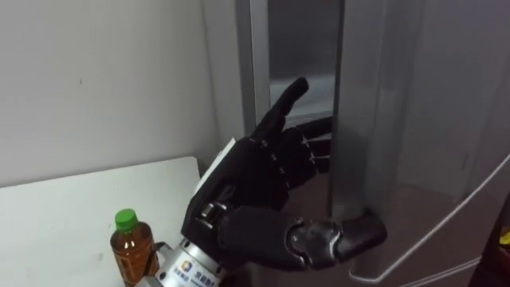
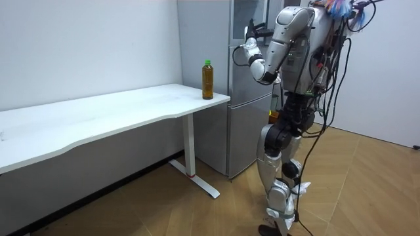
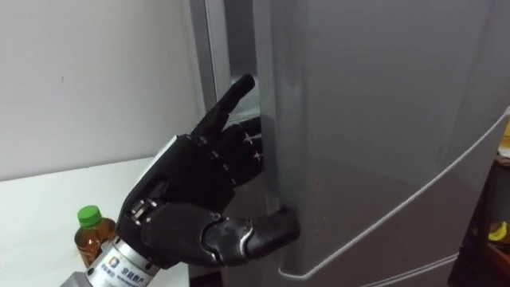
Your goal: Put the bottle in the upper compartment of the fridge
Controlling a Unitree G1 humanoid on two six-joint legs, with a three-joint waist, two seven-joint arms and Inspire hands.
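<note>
The bottle (image 1: pixel 131 247) holds amber liquid under a green cap and stands upright on the white table (image 1: pixel 64 215), near the corner beside the fridge; in the room view the bottle (image 2: pixel 207 78) is at the table's end. My left hand (image 1: pixel 255 175) is raised at the free edge of the upper fridge door (image 1: pixel 398 119). Most of its fingers reach behind that edge, one points straight up, and the thumb (image 1: pixel 351 237) presses on the door's front. The door stands slightly ajar, showing a narrow strip of the pale interior (image 1: pixel 303 48).
I stand facing the grey fridge (image 2: pixel 246 105), which is against the wall just past the table's end. The lower fridge door (image 2: pixel 249 137) is closed. Wooden floor lies behind and beside me.
</note>
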